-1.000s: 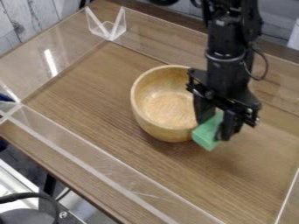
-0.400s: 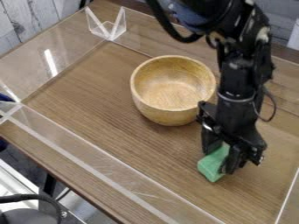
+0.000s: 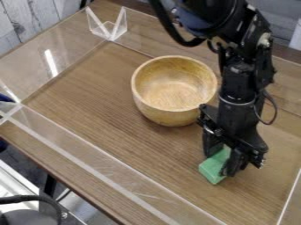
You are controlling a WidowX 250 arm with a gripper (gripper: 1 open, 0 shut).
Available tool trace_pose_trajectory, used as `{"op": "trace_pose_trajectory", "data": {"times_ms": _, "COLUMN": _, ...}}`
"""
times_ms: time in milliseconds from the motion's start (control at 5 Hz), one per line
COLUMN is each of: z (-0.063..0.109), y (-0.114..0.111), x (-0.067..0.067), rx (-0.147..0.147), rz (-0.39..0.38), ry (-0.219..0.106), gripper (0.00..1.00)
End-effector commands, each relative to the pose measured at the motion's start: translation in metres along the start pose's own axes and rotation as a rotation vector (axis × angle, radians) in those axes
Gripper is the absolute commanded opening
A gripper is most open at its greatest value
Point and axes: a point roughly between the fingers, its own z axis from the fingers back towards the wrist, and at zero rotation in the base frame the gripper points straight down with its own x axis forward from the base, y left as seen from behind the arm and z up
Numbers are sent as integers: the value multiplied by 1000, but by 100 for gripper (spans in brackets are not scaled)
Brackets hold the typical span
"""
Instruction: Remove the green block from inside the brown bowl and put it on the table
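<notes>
Glossy black arm (image 3: 238, 79), cables along it, dark fingers (image 3: 241, 154).

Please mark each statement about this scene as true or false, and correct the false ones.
1. The green block lies inside the brown bowl. False: it is outside the bowl, down at the table, to the right of and nearer the camera than the bowl.
2. The brown bowl is empty. True.
3. The pincer points down over the green block. True.
4. The pincer is far from the block, above the bowl. False: its fingers stand around the block, beside the bowl.
5. The bowl is tipped on its side. False: it stands upright on the table.
</notes>
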Motion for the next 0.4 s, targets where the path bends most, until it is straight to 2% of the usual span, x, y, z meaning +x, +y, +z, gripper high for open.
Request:
{"op": "trace_pose_trajectory", "data": {"times_ms": 0, "z": 11, "y": -1, "x": 5, "rx": 1, "rz": 4, "ry": -27, "gripper": 100}}
{"op": "trace_pose_trajectory", "data": {"times_ms": 200, "z": 20, "y": 0, "x": 4, "rx": 3, "rz": 9, "ry": -34, "gripper": 100}}
